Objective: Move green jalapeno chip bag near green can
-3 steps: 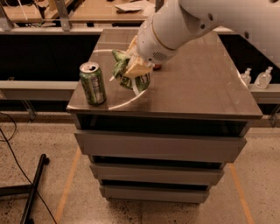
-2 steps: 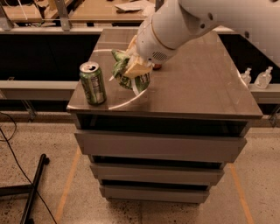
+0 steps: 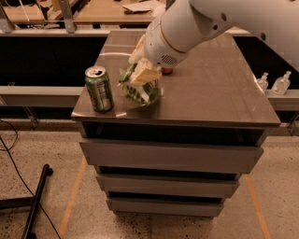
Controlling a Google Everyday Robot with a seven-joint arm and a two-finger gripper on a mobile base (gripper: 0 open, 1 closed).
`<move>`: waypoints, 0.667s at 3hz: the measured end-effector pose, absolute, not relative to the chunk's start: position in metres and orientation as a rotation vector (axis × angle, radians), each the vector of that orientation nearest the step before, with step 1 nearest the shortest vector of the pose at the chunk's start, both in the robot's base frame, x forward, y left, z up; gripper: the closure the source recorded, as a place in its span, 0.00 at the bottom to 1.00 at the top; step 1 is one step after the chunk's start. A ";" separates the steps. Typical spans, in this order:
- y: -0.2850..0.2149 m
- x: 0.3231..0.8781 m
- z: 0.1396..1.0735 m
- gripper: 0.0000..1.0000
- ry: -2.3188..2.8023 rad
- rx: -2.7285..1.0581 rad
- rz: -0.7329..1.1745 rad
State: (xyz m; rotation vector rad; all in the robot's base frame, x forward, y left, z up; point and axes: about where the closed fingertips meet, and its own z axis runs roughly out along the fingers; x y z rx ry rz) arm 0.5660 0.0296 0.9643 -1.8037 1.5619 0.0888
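A dark brown table (image 3: 219,93) with three grey drawers (image 3: 170,156) stacked below its top fills the middle of the view, standing on a speckled floor (image 3: 280,186) marked with orange tape lines. Behind it runs a light wooden bench (image 3: 98,11) with papers on it. A thick white arm (image 3: 196,23) reaches in from the upper right and slants down over the left half of the tabletop. At its end the gripper (image 3: 144,74) sits low over the table's front left area, and its tan fingers (image 3: 148,73) are opening around the upper part of the green jalapeno chip bag (image 3: 140,92). The bag is crumpled and roughly upright below them; its lower edge is at the table surface, though I cannot tell whether it rests there or is just above. The green can (image 3: 99,88) stands upright near the front left corner of the table, to the left of the bag, close by but not touching it, its silver top showing the opening. A black stand leg (image 3: 35,205) lies on the floor at lower left. Two small clear bottles (image 3: 273,83) stand on a ledge off the table's right side. A small reddish thing (image 3: 167,71) peeks out under the arm, too hidden to name.
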 end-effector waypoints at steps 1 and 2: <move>0.031 0.565 0.966 0.00 1.558 -1.805 0.086; 0.031 0.564 0.966 0.00 1.558 -1.805 0.086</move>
